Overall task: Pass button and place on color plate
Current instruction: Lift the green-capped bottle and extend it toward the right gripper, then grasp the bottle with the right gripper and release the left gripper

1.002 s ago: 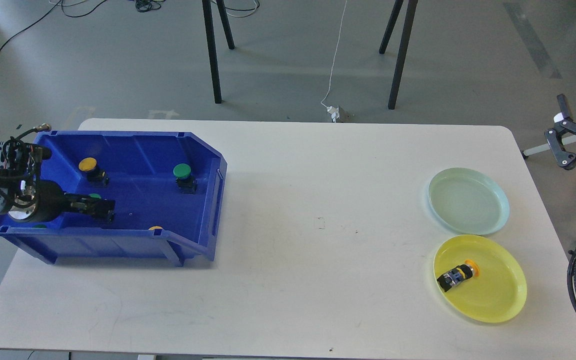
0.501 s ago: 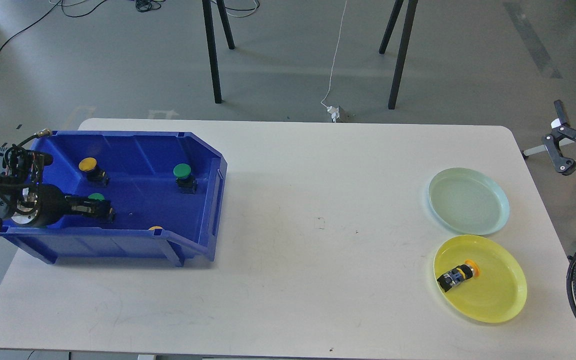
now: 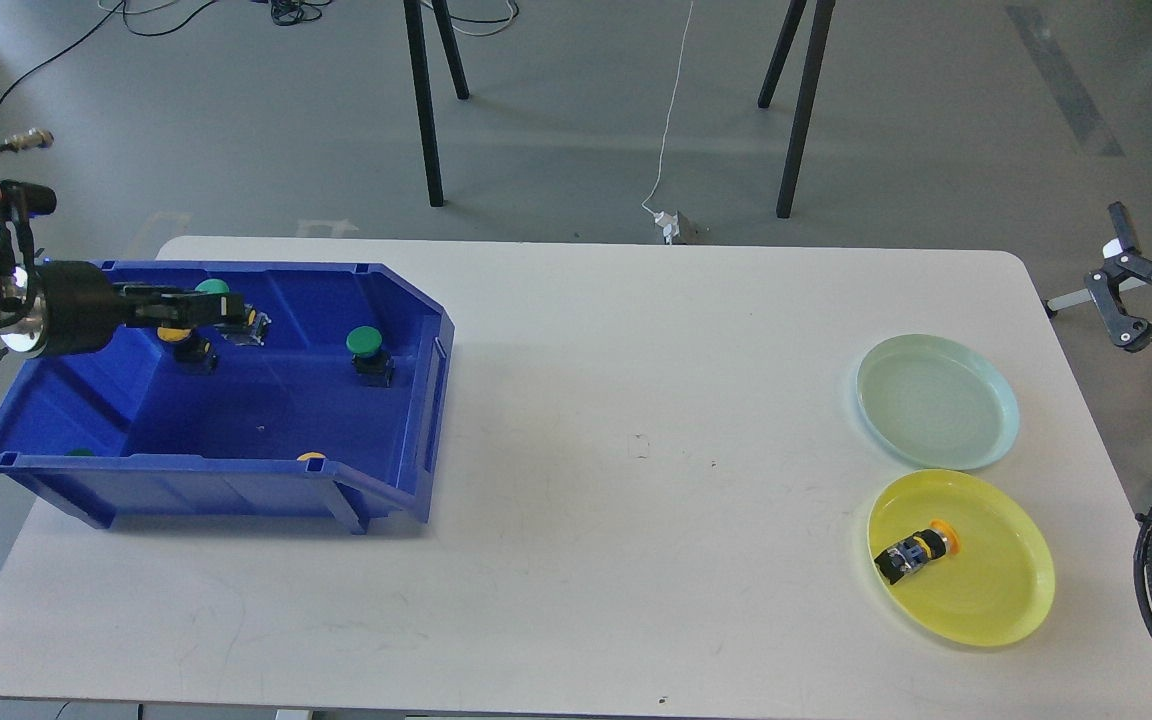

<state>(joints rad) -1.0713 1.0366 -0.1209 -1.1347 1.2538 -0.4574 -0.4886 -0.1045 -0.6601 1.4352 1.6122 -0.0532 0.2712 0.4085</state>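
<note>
Lowest in the frame, at the lower right, a yellow plate (image 3: 996, 600) holds a yellow-capped button (image 3: 917, 551) lying on its side. Just above it sits a pale green plate (image 3: 936, 400), touching or nearly touching its rim. On the left of the white table (image 3: 636, 450) stands a blue bin (image 3: 236, 480) with a green button (image 3: 366, 352) upright inside. At the upper left, the left gripper (image 3: 221, 312) hangs above the bin's back wall, pinching a green-capped button (image 3: 214, 291). The right gripper (image 3: 1121, 300) shows at the right edge; whether it is spread, I cannot tell.
</note>
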